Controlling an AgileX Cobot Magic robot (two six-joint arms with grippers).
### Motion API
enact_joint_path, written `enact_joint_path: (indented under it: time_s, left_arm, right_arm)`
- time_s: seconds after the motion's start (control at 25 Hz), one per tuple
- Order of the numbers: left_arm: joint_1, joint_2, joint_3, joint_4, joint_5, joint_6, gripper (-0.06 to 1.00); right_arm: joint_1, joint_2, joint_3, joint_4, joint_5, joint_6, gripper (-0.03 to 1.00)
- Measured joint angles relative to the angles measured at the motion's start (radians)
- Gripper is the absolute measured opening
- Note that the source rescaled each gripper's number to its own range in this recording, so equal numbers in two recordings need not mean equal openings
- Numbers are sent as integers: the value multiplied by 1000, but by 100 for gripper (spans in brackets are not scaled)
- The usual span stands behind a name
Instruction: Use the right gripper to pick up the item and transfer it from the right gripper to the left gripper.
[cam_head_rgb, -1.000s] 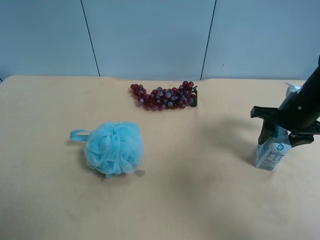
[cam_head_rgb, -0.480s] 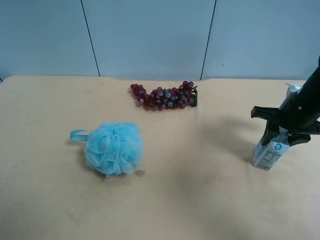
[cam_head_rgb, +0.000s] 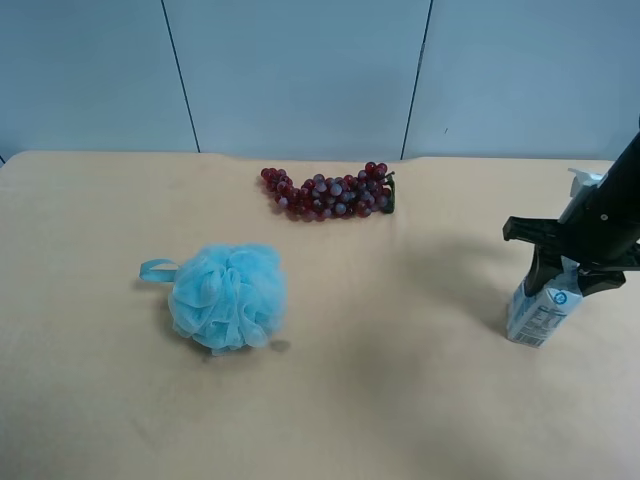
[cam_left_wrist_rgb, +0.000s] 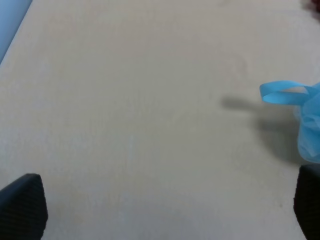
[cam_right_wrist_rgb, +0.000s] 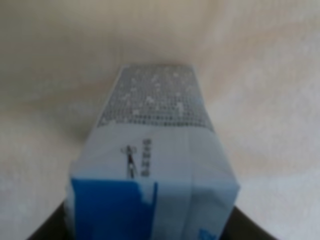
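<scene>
The item (cam_head_rgb: 538, 312), a small white-and-blue carton, stands slightly tilted at the table's right side. The arm at the exterior high view's right is the right arm, and the right gripper (cam_head_rgb: 562, 272) is shut on the carton's upper part. In the right wrist view the carton (cam_right_wrist_rgb: 152, 150) fills the picture's lower middle, with a dark finger at each lower corner and the right gripper (cam_right_wrist_rgb: 150, 227) clamping it. I cannot tell whether its base still touches the table. The left gripper (cam_left_wrist_rgb: 165, 205) hangs open over bare table, its fingertips (cam_left_wrist_rgb: 22, 205) wide apart. It does not show in the exterior high view.
A fluffy blue bath sponge (cam_head_rgb: 228, 296) with a ribbon loop (cam_left_wrist_rgb: 284, 93) lies left of centre, close to the left gripper. A dark red grape bunch (cam_head_rgb: 330, 193) lies at the back middle. The tan table (cam_head_rgb: 400, 380) ends at a blue wall behind.
The right gripper's fingers have closed on the carton's top, and the carton has tipped slightly. The sponge and the grapes have not moved.
</scene>
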Motion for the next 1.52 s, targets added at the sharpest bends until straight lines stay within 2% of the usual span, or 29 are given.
enact_joint_path:
  time_s: [0.24, 0.4, 0.6, 0.88, 0.96, 1.12, 1.52]
  left_arm:
    - [0, 0, 0, 0, 1, 0, 100]
    - [0, 0, 0, 0, 1, 0, 100]
    - [0, 0, 0, 0, 1, 0, 100]
    - [0, 0, 0, 0, 1, 0, 100]
    - [0, 0, 0, 0, 1, 0, 100]
    - [0, 0, 0, 0, 1, 0, 100]
    - [0, 0, 0, 5, 1, 0, 100]
  right_arm:
    - [0, -111, 0, 49, 38, -41, 0]
    - [0, -171, 0, 138, 67, -109, 0]
    - [0, -179, 0, 348, 138, -266, 0]
    - [0, -179, 0, 682, 142, -479, 0]
    - [0, -179, 0, 742, 143, -538, 0]
    - [0, -179, 0, 802, 160, -600, 0]
    - [0, -179, 0, 861, 242, -679, 0]
